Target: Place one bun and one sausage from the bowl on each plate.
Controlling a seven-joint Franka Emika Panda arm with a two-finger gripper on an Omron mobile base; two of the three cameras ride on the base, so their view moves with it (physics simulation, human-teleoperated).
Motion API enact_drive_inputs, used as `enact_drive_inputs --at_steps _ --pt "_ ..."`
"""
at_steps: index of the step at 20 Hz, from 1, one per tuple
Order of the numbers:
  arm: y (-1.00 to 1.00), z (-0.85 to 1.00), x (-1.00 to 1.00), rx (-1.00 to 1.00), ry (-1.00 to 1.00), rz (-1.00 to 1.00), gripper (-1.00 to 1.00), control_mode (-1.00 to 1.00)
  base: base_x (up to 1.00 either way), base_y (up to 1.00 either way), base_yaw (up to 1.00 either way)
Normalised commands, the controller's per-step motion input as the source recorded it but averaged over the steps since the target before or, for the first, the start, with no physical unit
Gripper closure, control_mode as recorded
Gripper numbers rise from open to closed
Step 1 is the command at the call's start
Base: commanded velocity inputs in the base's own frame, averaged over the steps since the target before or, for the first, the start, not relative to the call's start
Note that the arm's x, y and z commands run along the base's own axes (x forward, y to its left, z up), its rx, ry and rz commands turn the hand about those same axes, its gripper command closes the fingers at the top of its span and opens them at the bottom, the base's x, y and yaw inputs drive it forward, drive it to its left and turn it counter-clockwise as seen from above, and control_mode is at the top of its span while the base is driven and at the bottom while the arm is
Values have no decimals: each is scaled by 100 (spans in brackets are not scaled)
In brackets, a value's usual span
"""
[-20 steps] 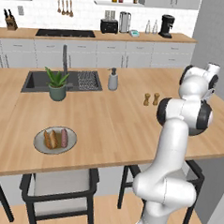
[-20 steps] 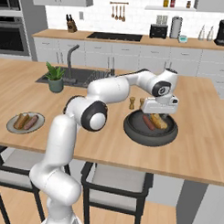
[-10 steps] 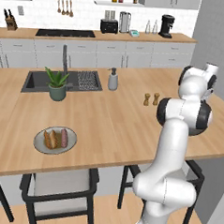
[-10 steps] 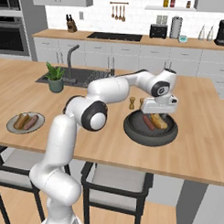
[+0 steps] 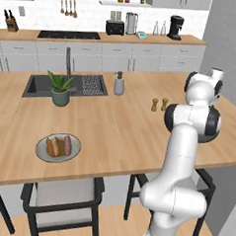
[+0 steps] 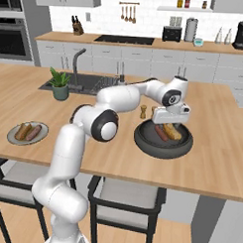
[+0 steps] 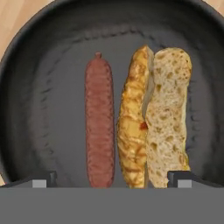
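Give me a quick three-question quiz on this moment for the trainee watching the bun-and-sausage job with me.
1. True or false: the pale grey plate already holds a bun and a sausage.
2. What lies in the dark bowl under the gripper? A) two sausages B) one sausage and one bun C) nothing
3. Are the gripper's jaws open or shut?

Key: 1 true. 2 B. 3 open, hanging over the bowl, holding nothing.

We see a glossy white arm (image 6: 67, 156) of rounded tubular segments with dark grey-black joint rings, ending in a boxy white tool (image 6: 168, 121) with small dark fingertips (image 7: 43, 179).
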Motion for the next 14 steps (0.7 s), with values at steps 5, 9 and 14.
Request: enact_drive_inputs --at_steps 5,9,14 --pt "0 -16 4 -1 1 0 -100 -100 0 0 0" --pt "0 -20 9 -2 0 0 -100 -100 0 0 0" --pt "0 -4 25 0 0 0 -100 -100 0 0 0"
